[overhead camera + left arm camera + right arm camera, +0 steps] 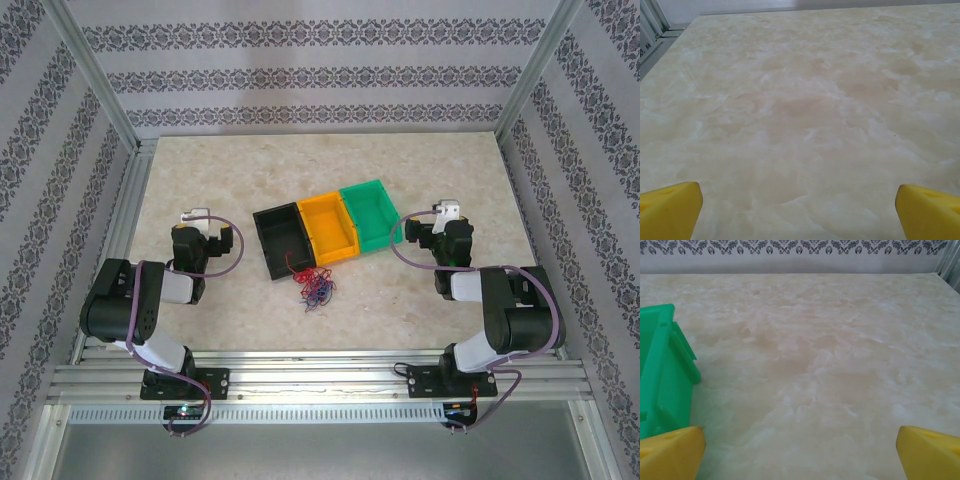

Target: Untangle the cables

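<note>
Marble-look bench [200, 170]: cables [318, 286] lie in one red/blue/dark knot just in front of the black bin [278, 240], next to the orange bin [330, 228]. Left fingers [670, 210] and right fingers [670, 452] are spread wide, holding nothing, well apart from the knot. My read: untangling not started, no strand separated, whole job left.

Smooth, faintly glossy marble-look worktop [200, 170]. Shiny moulded plastic: black bin [262, 240], orange bin [322, 202], green bin [362, 187]. Matt yellow plastic fingertips [670, 210] on left tool [800, 215] and right tool [800, 455]. Brushed metal frame rails [320, 385].
</note>
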